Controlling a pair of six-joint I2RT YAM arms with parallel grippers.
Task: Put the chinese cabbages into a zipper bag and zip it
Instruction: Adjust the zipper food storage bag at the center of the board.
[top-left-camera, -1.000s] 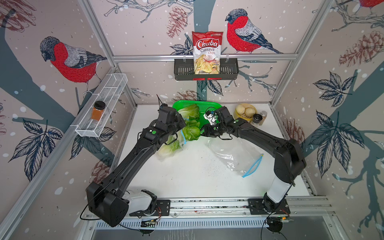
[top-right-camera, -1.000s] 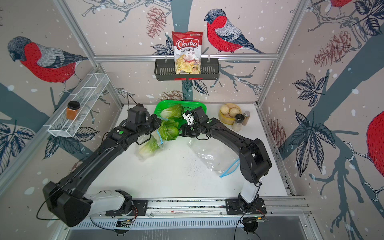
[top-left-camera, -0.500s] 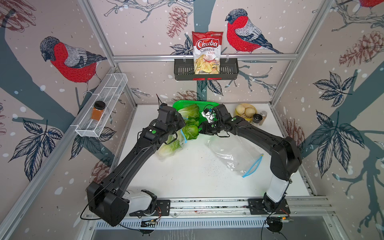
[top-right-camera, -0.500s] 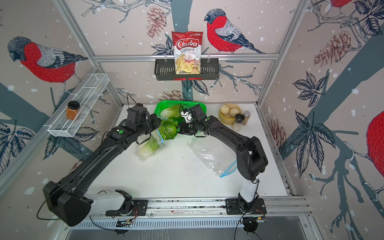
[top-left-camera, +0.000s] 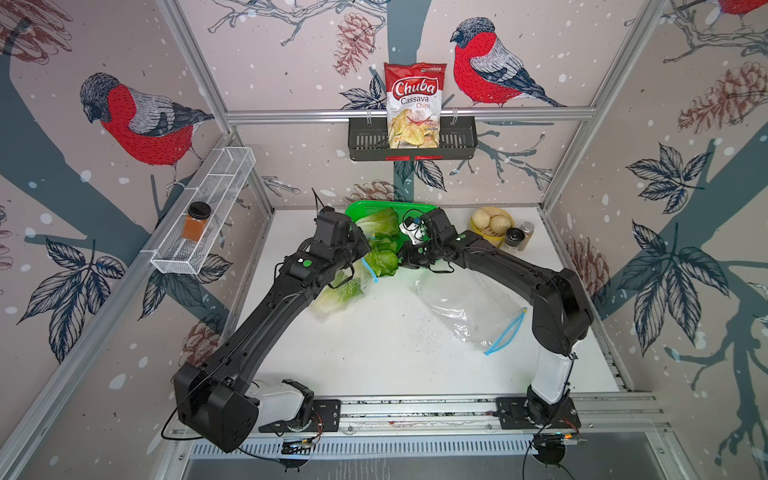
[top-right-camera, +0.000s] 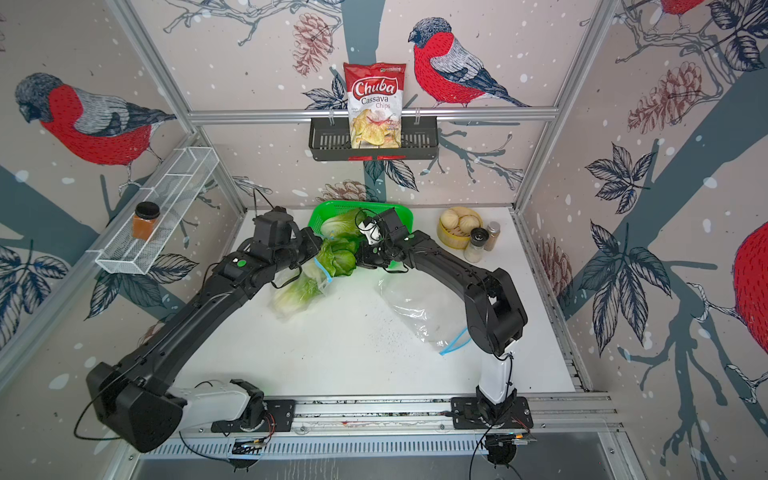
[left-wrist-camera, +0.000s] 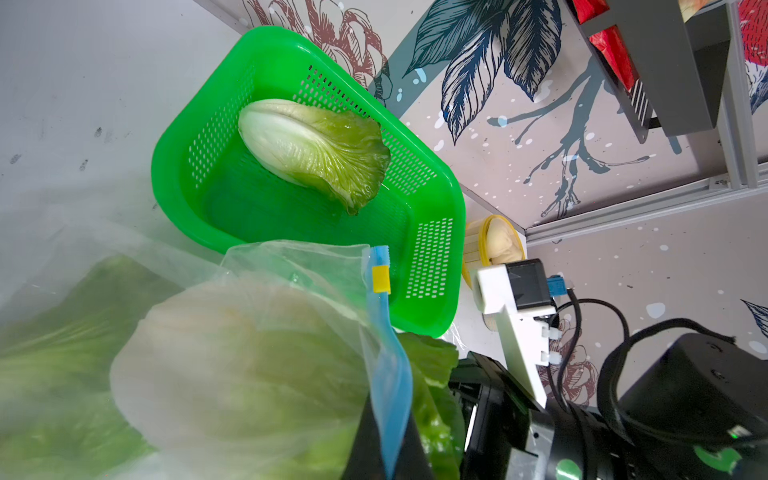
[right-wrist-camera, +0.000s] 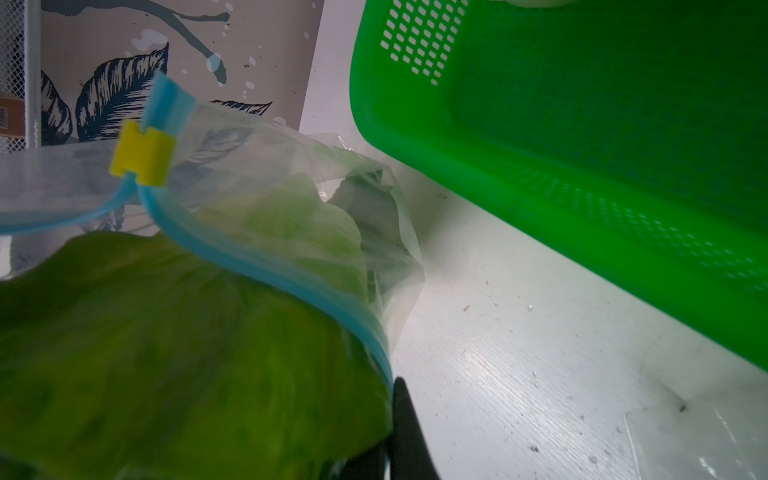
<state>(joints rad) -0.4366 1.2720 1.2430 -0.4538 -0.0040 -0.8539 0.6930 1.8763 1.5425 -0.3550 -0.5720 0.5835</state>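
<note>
A clear zipper bag with a blue zip rim lies at the table's back left, and one chinese cabbage is inside it. A second cabbage sticks leafy end out of the bag's mouth. The third lies in the green basket. My left gripper is shut on the blue rim, below the yellow slider. My right gripper is shut on the rim's other side, pressed against the protruding leaf. In both top views the two grippers meet at the bag's mouth.
A second, empty zipper bag lies flat under my right arm. A yellow steamer of buns and two shakers stand at the back right. On the left wall, a wire shelf holds a jar.
My right gripper has closed fully at the bag's mouth and edged slightly towards the left arm. The left gripper has kept its hold on the rim.
</note>
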